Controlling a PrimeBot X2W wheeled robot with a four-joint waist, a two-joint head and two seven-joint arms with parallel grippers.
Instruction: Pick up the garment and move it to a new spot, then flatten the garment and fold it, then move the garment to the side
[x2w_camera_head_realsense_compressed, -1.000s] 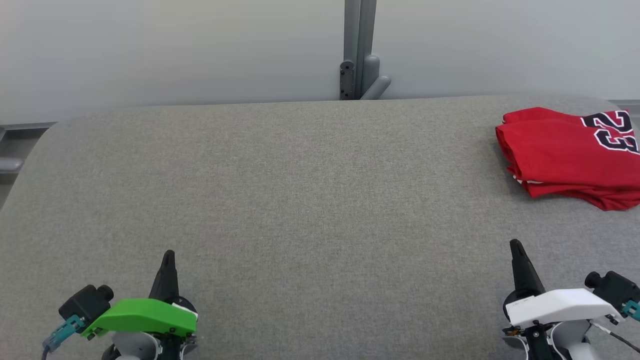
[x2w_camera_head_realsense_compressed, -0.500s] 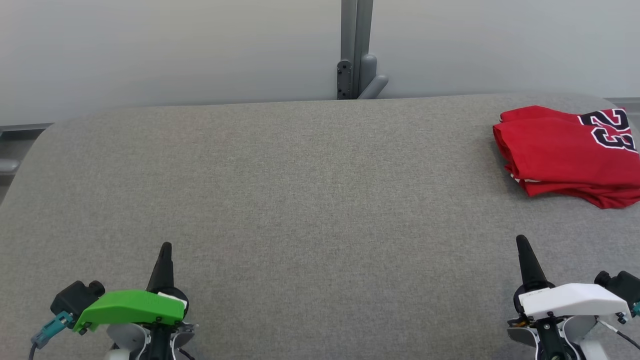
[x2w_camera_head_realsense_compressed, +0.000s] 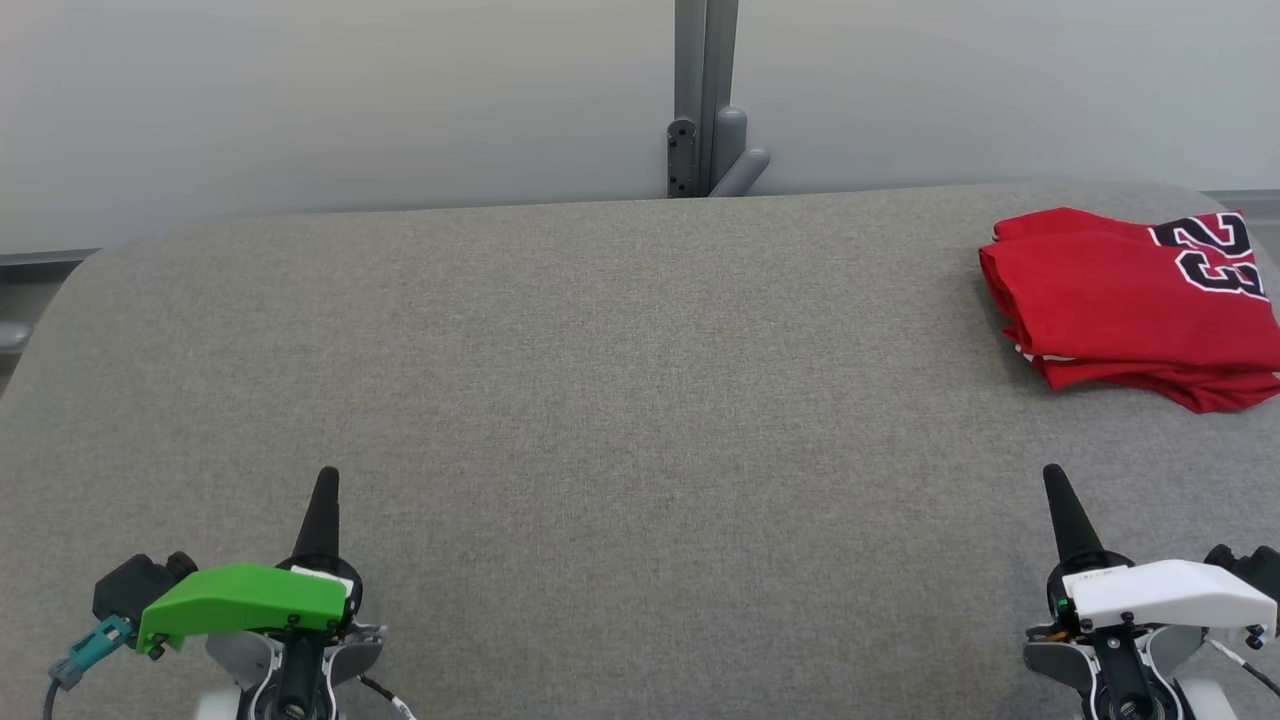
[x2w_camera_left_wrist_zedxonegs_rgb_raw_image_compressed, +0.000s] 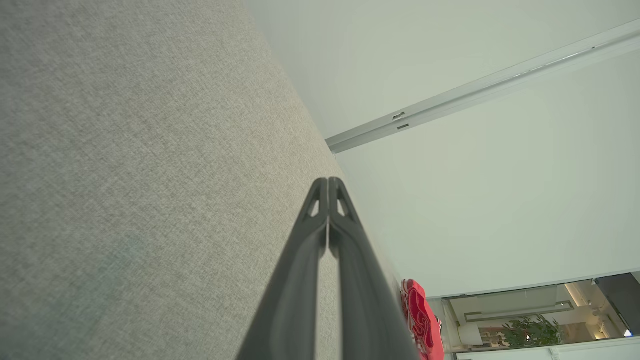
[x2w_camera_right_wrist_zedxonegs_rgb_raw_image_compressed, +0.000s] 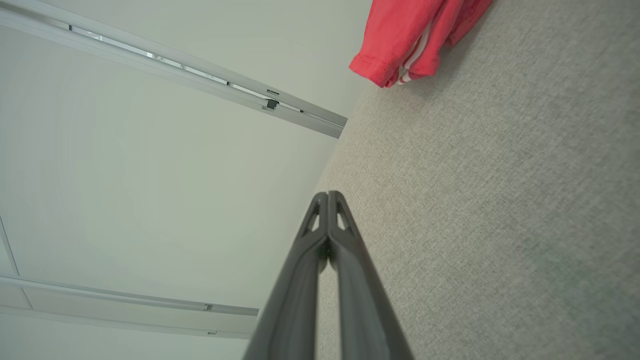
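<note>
The garment (x2w_camera_head_realsense_compressed: 1130, 305), a red jersey with a number printed in black and white, lies folded in layers at the far right of the grey table (x2w_camera_head_realsense_compressed: 600, 400). It is cut off by the right edge of the head view. In the left wrist view it is seen as a red bundle (x2w_camera_left_wrist_zedxonegs_rgb_raw_image_compressed: 422, 320) past the fingers, and in the right wrist view a hemmed corner (x2w_camera_right_wrist_zedxonegs_rgb_raw_image_compressed: 415, 35) with white trim is seen.

It is judged to be light, soft and limp, probably of smooth fabric that slides easily. If only the top layer were pinched, the stack would likely open and drape. A hold is best taken through all layers at the thick folded edge on its left, or at 2 corners with both grippers.

The left gripper (x2w_camera_head_realsense_compressed: 326, 480) and right gripper (x2w_camera_head_realsense_compressed: 1056, 478) are both closed on nothing, fingertips pressed together, well apart from the garment. This is confirmed in the wrist views (x2w_camera_left_wrist_zedxonegs_rgb_raw_image_compressed: 328, 181) (x2w_camera_right_wrist_zedxonegs_rgb_raw_image_compressed: 328, 194).

Against the frame of 1 second ago, the whole head view is shifted slightly left, as shown by the post (x2w_camera_head_realsense_compressed: 700, 100), so camera motion is inferred. The garment's folds are unchanged. Both fingertips are set a little higher in the view, the right one further right.
</note>
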